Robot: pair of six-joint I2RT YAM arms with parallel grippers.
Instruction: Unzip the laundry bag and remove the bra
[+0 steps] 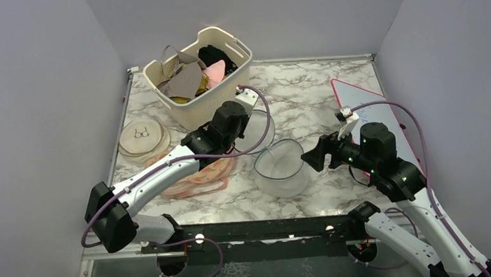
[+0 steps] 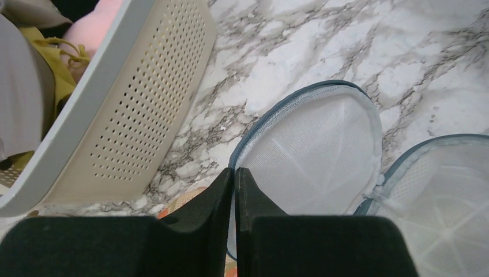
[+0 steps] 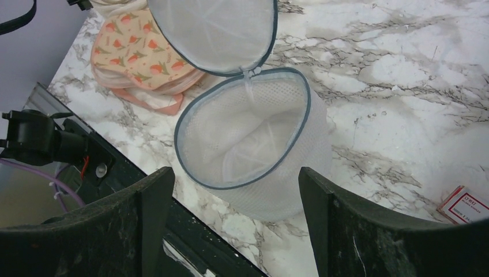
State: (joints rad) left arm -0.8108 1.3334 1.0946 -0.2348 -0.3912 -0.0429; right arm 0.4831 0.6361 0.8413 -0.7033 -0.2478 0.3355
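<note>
The laundry bag (image 1: 281, 169) stands open on the marble table, a round white mesh drum with a blue-grey zip rim. Its lid (image 1: 259, 126) is flipped back to the far left, still joined at one point. My left gripper (image 2: 234, 170) is shut, its tips pinching the lid's (image 2: 311, 150) blue-grey rim. My right gripper (image 3: 235, 173) is open and empty, just above and beside the bag's (image 3: 248, 133) near right side. A pale folded shape lies inside the bag; I cannot tell if it is the bra.
A cream perforated basket (image 1: 228, 98) of clothes stands at the back left, close to my left gripper. A peach patterned pouch (image 1: 197, 176) lies under the left arm, with a cream disc (image 1: 142, 136) at the far left. A red-edged whiteboard (image 1: 368, 110) lies at the right.
</note>
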